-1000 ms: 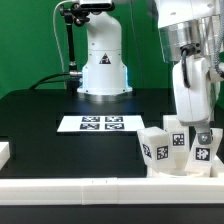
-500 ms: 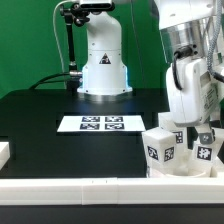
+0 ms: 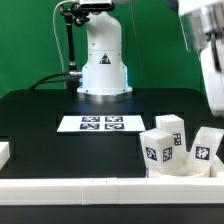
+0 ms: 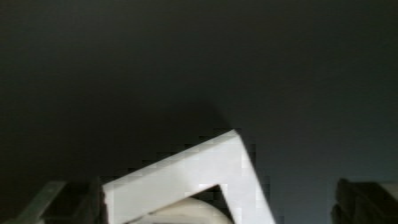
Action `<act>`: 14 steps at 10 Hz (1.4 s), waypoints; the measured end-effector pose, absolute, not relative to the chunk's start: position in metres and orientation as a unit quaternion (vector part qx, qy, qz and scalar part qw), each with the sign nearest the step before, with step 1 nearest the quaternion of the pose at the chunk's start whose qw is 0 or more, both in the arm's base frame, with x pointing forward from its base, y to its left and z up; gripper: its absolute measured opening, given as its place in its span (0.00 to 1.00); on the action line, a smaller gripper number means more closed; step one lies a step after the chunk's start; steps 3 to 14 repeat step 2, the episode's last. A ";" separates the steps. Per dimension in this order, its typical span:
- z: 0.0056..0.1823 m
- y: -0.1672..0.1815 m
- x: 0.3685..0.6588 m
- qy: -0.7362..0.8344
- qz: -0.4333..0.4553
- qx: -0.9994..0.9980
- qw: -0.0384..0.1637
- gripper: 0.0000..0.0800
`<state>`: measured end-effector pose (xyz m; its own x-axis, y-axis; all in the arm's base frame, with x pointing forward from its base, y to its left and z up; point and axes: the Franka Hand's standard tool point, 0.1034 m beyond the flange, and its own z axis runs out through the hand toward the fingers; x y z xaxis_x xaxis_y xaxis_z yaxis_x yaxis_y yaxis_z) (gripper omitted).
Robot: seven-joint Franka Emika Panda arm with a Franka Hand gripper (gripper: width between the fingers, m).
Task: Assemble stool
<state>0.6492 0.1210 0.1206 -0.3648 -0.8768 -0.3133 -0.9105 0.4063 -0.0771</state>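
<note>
White block legs (image 3: 170, 143) set in round white base at exterior view's right, near front rail (image 3: 90, 186); three joined, assy nearly done. Gripper (image 4: 214, 205) empty, jaws spread.

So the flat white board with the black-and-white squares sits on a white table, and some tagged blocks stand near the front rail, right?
Not quite: the table is black, not white, as the exterior view shows. The rest holds: the marker board lies flat on it, and the tagged white leg blocks stand near the front rail.
</note>
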 end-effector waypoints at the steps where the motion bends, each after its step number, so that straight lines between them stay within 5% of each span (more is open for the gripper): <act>1: 0.121 0.117 0.633 0.833 0.063 -0.531 0.141 0.81; 14: 0.117 0.120 0.637 0.831 0.062 -0.534 0.142 0.81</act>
